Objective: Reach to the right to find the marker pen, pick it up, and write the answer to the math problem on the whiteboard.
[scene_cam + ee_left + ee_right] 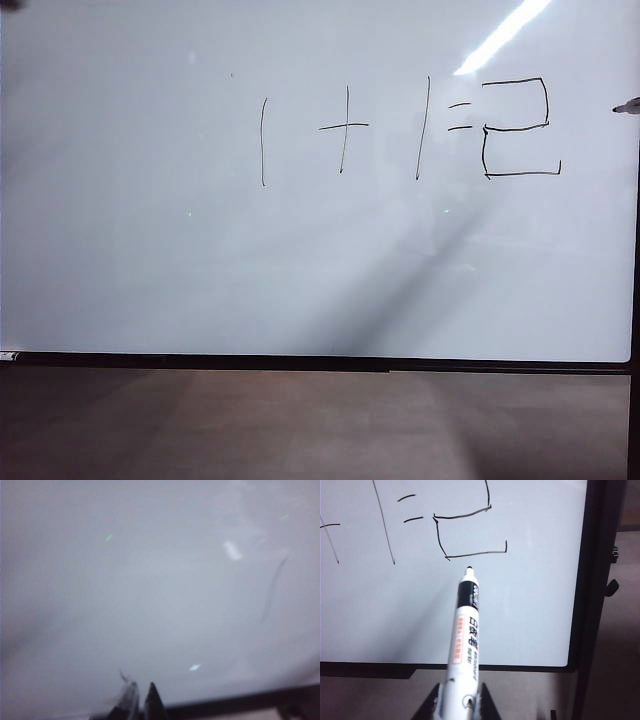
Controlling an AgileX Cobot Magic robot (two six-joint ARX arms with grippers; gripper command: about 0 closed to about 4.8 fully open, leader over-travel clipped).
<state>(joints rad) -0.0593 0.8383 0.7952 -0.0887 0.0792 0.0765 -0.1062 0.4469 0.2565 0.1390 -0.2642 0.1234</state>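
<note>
The whiteboard point(200, 260) fills the exterior view. The math problem point(345, 126) reads one plus one with two equals dashes, and the answer point(515, 128), a boxy 2, stands right after it. My right gripper point(461, 687) is shut on the marker pen point(465, 630). Its dark tip points at the board just under the lowest stroke of the answer point(475, 554). In the exterior view only the tip of the marker pen point(627, 105) pokes in at the right edge. My left gripper point(141, 686) is blurred, its jaws together and empty, over the whiteboard point(150, 605) near the board's black frame.
A brown tabletop point(300, 430) lies below the board's black lower frame point(300, 362). The right frame bar point(587, 580) has small black fittings point(612, 586) beside it. A blurred dark stroke point(272, 590) shows on the board in the left wrist view.
</note>
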